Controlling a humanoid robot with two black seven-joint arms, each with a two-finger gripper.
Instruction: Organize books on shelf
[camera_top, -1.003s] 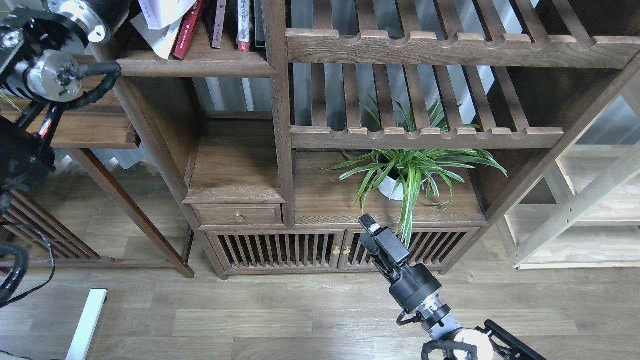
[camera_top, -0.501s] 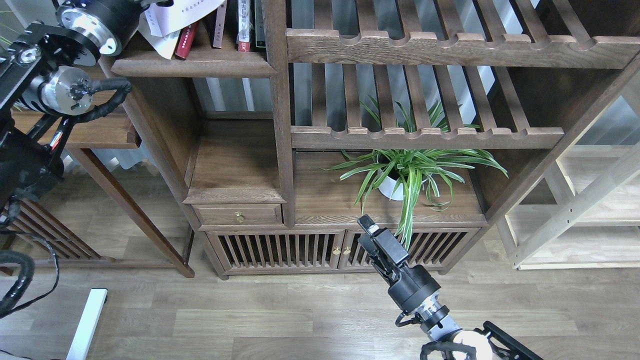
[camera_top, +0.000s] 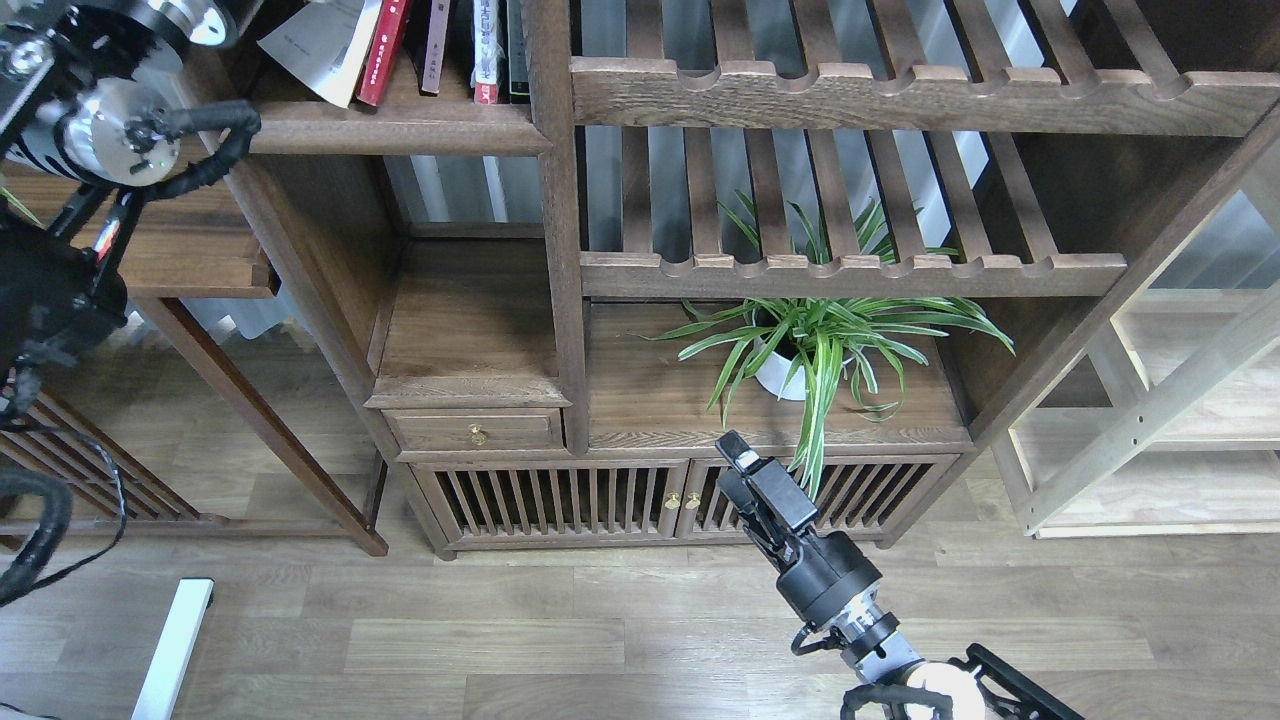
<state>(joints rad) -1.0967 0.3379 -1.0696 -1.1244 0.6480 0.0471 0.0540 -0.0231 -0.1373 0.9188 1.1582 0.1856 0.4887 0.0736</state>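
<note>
Books on top-left shelf, leaning.
Pale book (camera_top: 318, 45) & red book (camera_top: 382, 50) tilt on shelf (camera_top: 400, 128); left jaws out of view; right gripper (camera_top: 745, 478) low by cabinet, jaws look closed, empty.

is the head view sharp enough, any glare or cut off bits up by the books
Head view: evenly lit and sharp, no motion blur; bright glare on the left arm's metal joint; the books are cropped by the top edge, as is the left gripper; the shelf is clear; straight rails bow slightly near the edges.
</note>
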